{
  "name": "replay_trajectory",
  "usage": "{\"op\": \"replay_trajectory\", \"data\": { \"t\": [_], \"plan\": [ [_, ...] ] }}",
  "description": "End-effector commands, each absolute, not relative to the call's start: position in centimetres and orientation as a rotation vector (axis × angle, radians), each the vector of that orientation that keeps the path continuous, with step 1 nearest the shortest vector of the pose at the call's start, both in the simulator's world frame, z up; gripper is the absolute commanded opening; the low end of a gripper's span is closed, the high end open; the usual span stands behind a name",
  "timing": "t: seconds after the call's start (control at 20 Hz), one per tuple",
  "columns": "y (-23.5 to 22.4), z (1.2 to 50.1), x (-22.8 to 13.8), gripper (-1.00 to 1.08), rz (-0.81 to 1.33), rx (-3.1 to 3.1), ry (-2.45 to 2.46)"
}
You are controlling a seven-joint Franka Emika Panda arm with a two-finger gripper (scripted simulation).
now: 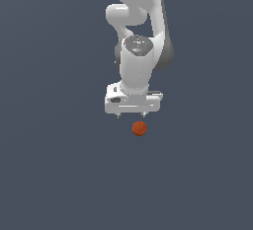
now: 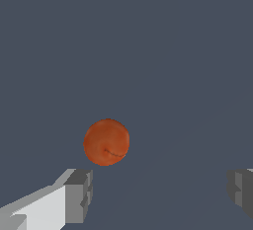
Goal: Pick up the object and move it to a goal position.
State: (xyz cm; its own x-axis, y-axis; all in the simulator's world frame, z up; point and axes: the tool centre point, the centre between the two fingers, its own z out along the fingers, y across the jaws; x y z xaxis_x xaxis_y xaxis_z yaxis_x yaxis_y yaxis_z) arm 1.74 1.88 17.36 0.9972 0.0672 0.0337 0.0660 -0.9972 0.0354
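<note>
Hovering my wide-open gripper (image 1: 131,116) above the ball (image 1: 140,128), I'm judging it light, rigid and roll-prone, so I'm planning to pinch across its middle.

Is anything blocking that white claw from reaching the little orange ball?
Nothing visible does. The gripper hangs open, apart from the red-orange ball, with only bare grey surface between them. In the wrist view, the ball sits just beyond the spread fingers, unobstructed.

Small matte red-orange ball (image 1: 140,129) sits on the table (image 1: 54,174), just below the white tool (image 1: 131,116), offset toward the exterior view's right, not touching either fingertip.
</note>
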Motion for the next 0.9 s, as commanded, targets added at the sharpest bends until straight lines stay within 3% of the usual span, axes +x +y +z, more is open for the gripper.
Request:
{"op": "replay_trajectory", "data": {
  "t": [0.0, 0.85],
  "plan": [
    [2.2, 16.9, 1.7, 1.0, 0.051, 3.109, 0.07],
    [5.8, 11.0, 0.7, 1.0, 0.01, 3.114, -0.396]
  ]
}}
